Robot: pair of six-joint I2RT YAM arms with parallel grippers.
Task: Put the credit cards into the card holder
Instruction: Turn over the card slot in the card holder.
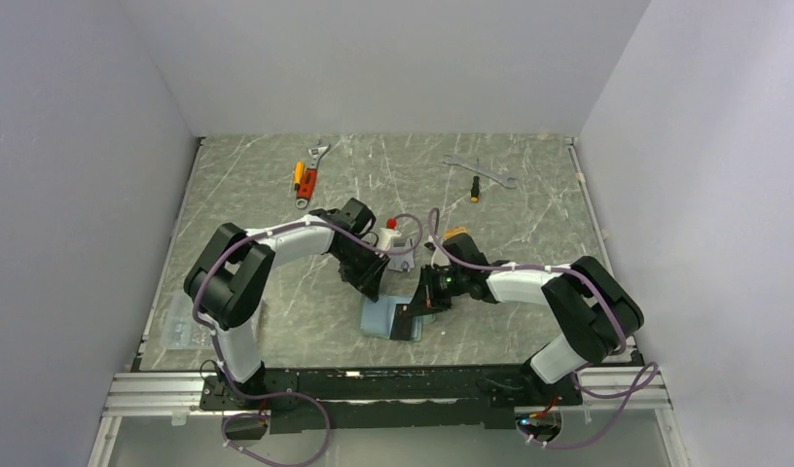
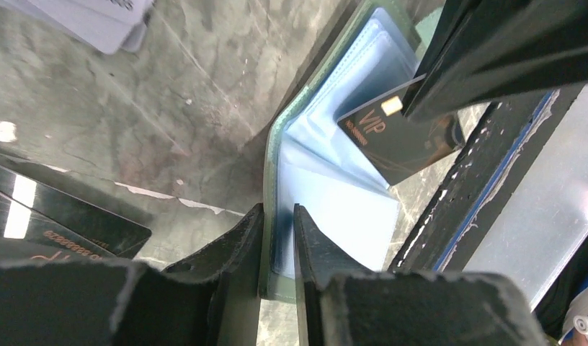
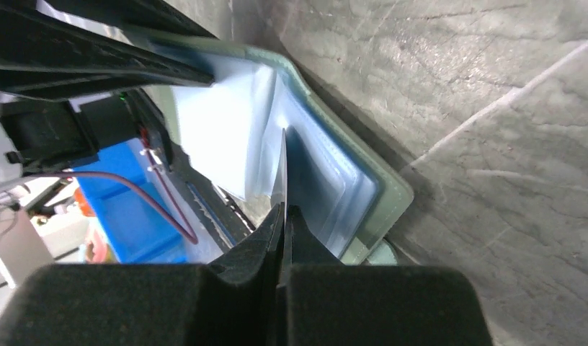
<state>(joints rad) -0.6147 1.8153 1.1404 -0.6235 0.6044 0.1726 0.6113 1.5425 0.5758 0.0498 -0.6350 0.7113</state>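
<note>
Step in hand: sliding black card (image 2: 399, 137) into card holder (image 2: 327, 202), which lies open on table (image 1: 529, 224).
Right gripper (image 3: 282, 213) fully closed, pinches black card; card tip at inner pocket of card holder.
Left gripper (image 2: 278, 210) almost closed, clamps green edge of card holder.
Next move, I think: push card straight and deeper into pocket, then release.
Left arm (image 1: 276, 243) and right arm (image 1: 529, 282) bent low, wrists meeting over card holder.

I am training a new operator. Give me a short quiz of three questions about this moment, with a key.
1. True or false: the card holder is folded shut.
2. What does the right gripper hold? A) a pen B) a black card C) nothing
3. Fill in: the left gripper pinches the card holder by its ____.
Key: 1 false, it lies open; 2 B; 3 edge.
</note>
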